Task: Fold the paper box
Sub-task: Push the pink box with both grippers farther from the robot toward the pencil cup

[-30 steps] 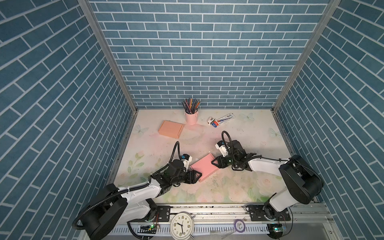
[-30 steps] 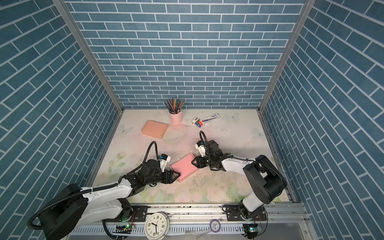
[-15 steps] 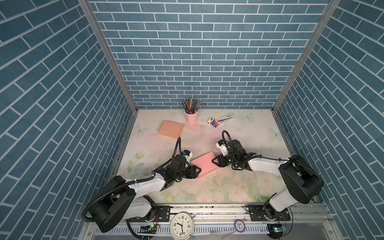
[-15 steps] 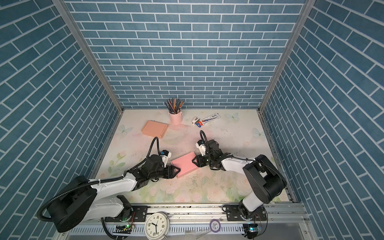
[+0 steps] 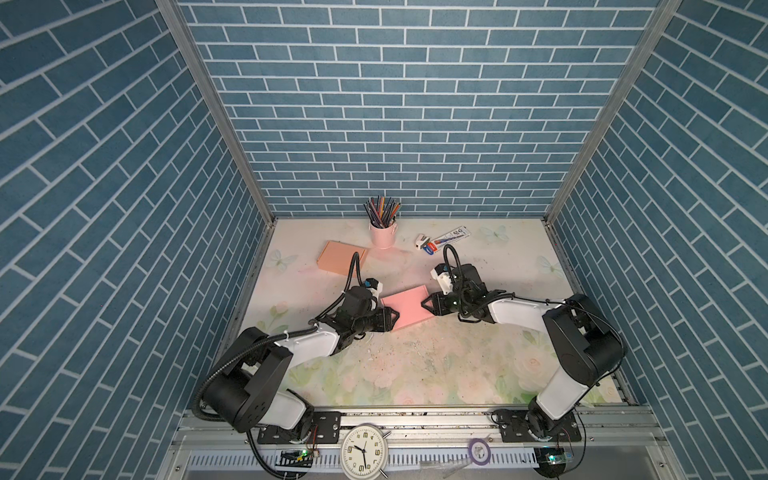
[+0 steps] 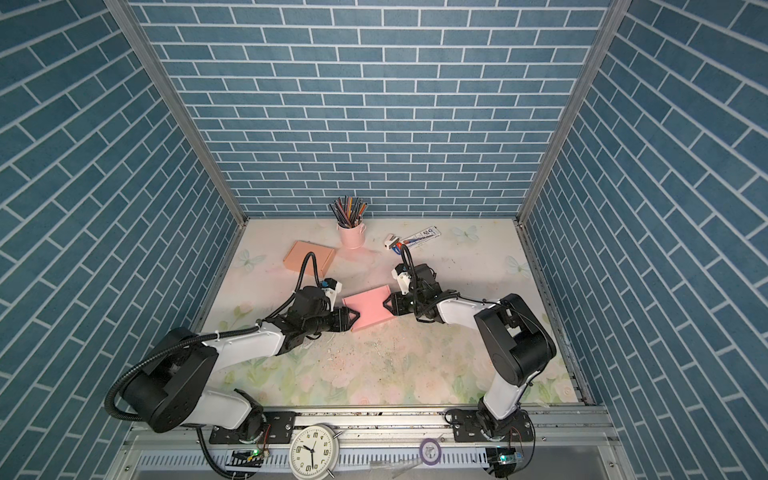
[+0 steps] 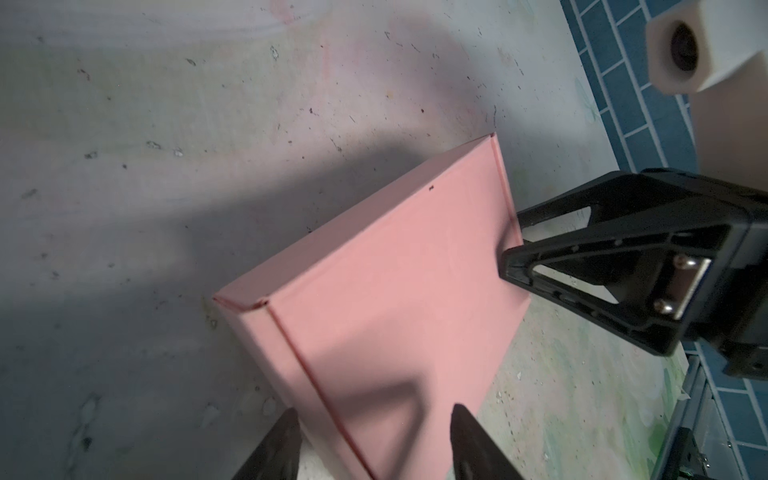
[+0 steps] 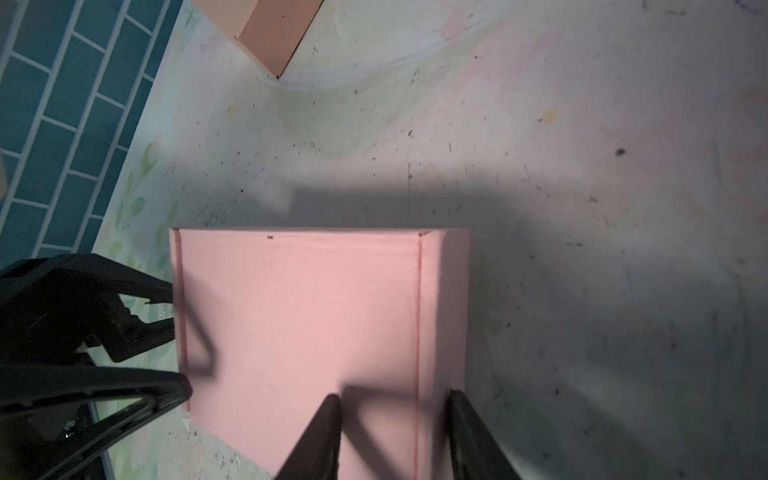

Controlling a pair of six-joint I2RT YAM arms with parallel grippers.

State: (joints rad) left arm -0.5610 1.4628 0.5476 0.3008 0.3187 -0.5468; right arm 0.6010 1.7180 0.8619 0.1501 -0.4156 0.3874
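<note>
The pink paper box (image 5: 407, 307) (image 6: 370, 309) lies flat and closed on the table's middle. My left gripper (image 5: 394, 319) (image 6: 354, 318) sits at its left edge, jaws open. In the left wrist view the gripper (image 7: 374, 415) straddles a corner of the box (image 7: 395, 291), one finger beside the side wall, one over the lid. My right gripper (image 5: 424, 302) (image 6: 386, 302) meets the opposite edge. In the right wrist view it (image 8: 394, 397) stands open, one finger over the lid of the box (image 8: 299, 311), the other against its side wall.
A peach closed box (image 5: 341, 257) lies at the back left. A pink cup of pencils (image 5: 382, 235) stands at the back middle, with a tube (image 5: 451, 237) and small white item (image 5: 422, 240) to its right. Brick walls enclose three sides. A clock (image 5: 364, 453) sits on the front rail.
My left gripper has slid forward to the box's left edge and its jaws have narrowed a little. The right gripper and the box have also moved toward the back of the table.
</note>
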